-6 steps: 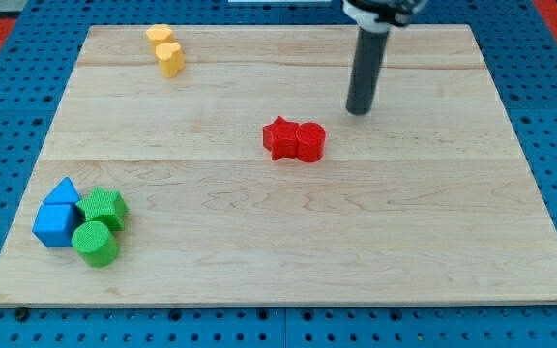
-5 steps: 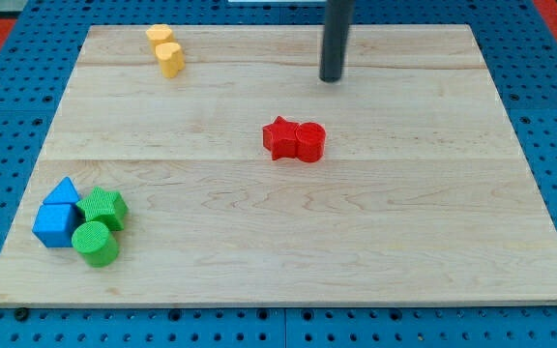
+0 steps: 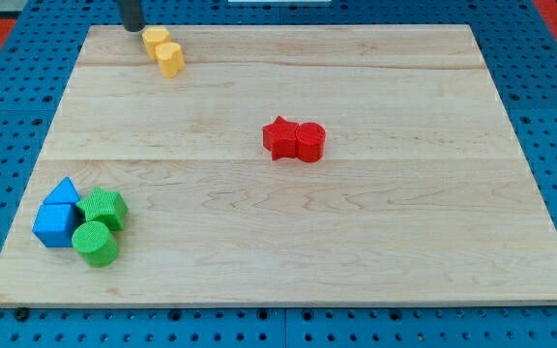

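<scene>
**Tip at the board's top-left edge**

My tip point(image 3: 131, 27) sits at the top edge of the wooden board point(image 3: 433, 242), just left of two touching yellow blocks point(image 3: 164, 49). No pincer on this rod, so no grip to report. Red star point(image 3: 279, 138) and red cylinder point(image 3: 309, 141) touch mid-board, well apart from everything. Blue triangle point(image 3: 66, 189), blue cube point(image 3: 56, 224), green block point(image 3: 103, 207) and green cylinder point(image 3: 96, 243) crowd the bottom-left corner near the edge.

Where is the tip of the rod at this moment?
My tip is at the view's top left, on the far edge of the wooden board, just left of the two yellow blocks and apparently not touching them.
</scene>
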Robot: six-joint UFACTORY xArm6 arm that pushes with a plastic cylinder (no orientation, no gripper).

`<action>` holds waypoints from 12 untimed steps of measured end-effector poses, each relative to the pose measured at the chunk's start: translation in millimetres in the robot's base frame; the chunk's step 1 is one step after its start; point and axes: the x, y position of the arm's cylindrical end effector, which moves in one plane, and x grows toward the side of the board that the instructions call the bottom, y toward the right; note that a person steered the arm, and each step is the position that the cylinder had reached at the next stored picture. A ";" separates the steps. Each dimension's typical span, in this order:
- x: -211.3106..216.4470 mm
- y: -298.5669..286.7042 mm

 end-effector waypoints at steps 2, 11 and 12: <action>37.7 -4.8; 145.9 202.4; 157.0 241.4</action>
